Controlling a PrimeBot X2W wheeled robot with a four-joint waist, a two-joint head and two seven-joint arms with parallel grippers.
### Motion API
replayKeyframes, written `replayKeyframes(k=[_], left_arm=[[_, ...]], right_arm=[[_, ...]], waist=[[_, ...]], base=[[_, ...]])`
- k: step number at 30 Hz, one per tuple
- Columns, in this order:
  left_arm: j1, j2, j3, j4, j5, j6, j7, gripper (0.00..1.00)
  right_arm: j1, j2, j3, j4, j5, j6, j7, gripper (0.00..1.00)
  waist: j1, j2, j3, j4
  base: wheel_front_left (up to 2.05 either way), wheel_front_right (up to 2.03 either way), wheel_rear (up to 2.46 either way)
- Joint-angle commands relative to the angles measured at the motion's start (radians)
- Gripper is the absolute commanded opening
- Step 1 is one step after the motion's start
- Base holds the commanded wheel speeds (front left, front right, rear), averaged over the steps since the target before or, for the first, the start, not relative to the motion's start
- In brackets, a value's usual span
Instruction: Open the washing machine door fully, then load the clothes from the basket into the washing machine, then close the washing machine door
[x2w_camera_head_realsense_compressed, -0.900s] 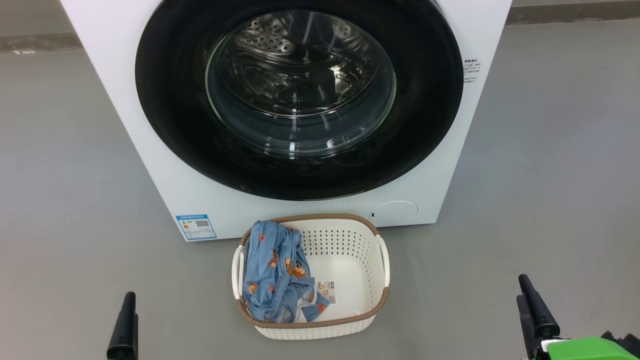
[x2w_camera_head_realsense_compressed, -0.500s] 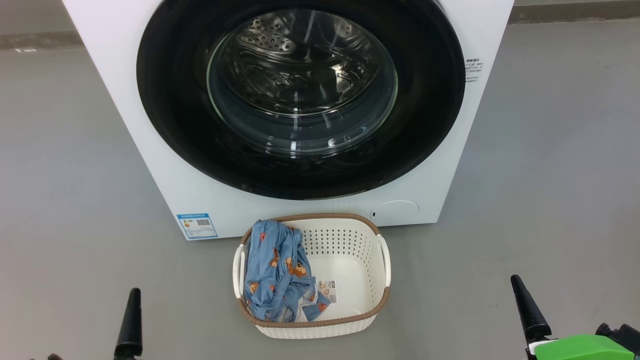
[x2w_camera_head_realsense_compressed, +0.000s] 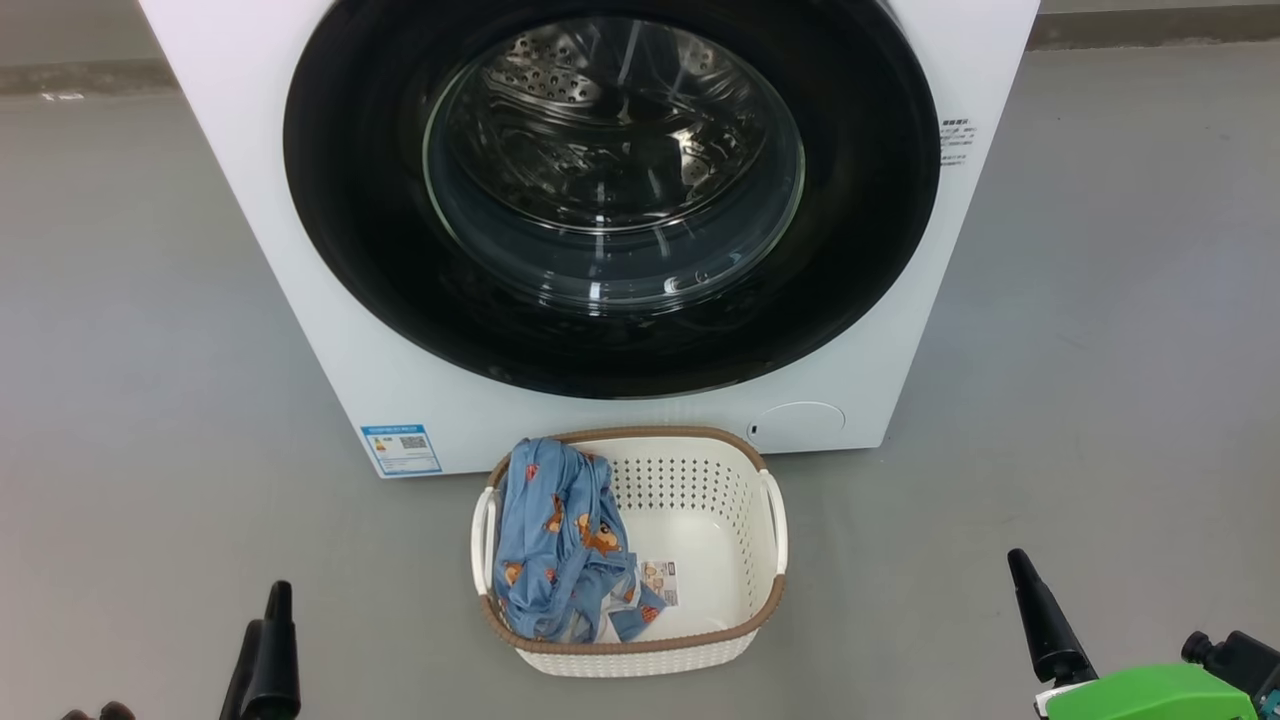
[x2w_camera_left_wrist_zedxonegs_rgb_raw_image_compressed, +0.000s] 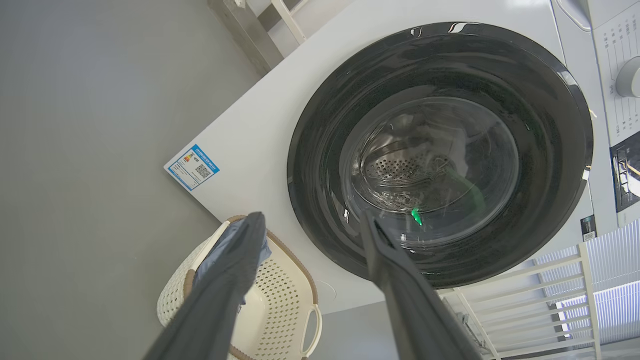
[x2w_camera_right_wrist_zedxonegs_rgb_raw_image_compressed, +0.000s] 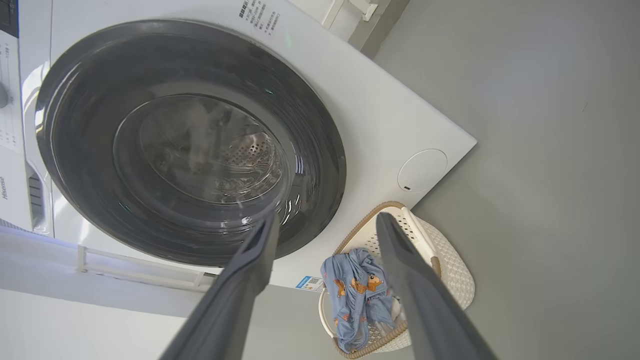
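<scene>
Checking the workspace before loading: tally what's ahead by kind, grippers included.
Big white front-loading washing machine, glossy black round door shut: 1
Small cream perforated plastic basket: 1
Heap of light blue bear-print clothes in it: 1
Open grippers with two long dark fingers: 2 (left gripper, right gripper)
Total: 5

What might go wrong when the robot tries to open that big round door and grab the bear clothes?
1. The door is shut and glossy, so the left claw or right claw might slip off it.
2. The basket sits right in front of the machine; reaching over could bump it.
3. The clothes lie bunched against one side of the basket, so lifting them might tip it or drop some.
</scene>
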Motion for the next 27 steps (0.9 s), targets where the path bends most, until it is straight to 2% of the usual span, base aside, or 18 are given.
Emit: replayKeyframes(k=[1,27], left_arm=[[-0.008,0.019,0.009,-0.036,0.044,-0.002,-0.016,1.0],[0.009,0.038,-0.013,-0.081,0.351,-0.003,-0.093,1.0]], right_arm=[[-0.029,-0.017,0.011,-0.029,-0.038,0.001,-0.015,1.0],[-0.025,-0.044,0.044,-0.048,-0.3,0.001,-0.091,1.0]], waist=[[-0.0001,-0.0001,-0.001,0.001],[-0.0001,-0.0001,0.016,0.013]], base=[[0.0,0.0,0.0],[0.0,0.0,0.0]])
